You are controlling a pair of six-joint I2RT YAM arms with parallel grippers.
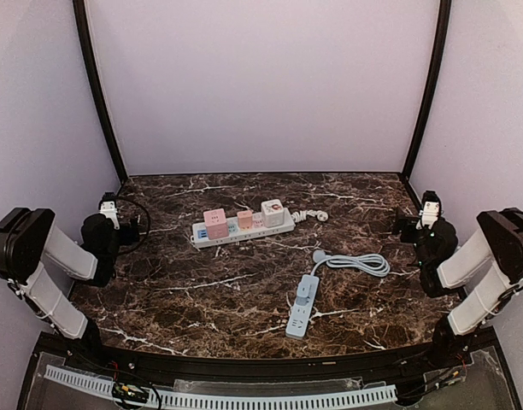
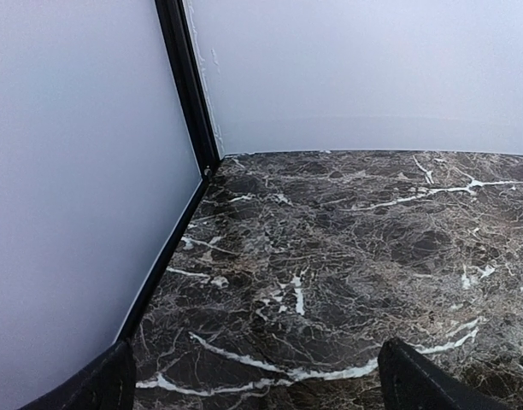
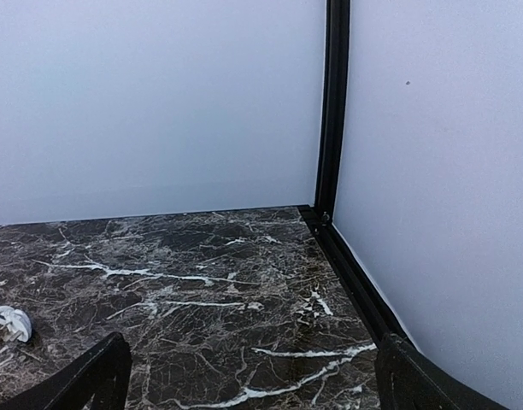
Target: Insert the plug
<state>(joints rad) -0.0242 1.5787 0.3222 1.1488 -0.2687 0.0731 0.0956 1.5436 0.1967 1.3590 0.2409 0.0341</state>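
Observation:
A light blue power strip lies on the marble table right of centre. Its grey cable is looped behind it and ends in a plug lying loose on the table. A white power strip with pink, peach and white cube adapters lies further back. My left gripper is at the far left edge, open and empty. My right gripper is at the far right edge, open and empty. Both are far from the strips.
The white strip's bundled white cord lies at its right end and shows at the left edge of the right wrist view. A black cable loops by the left arm. Pale walls with black corner posts enclose the table.

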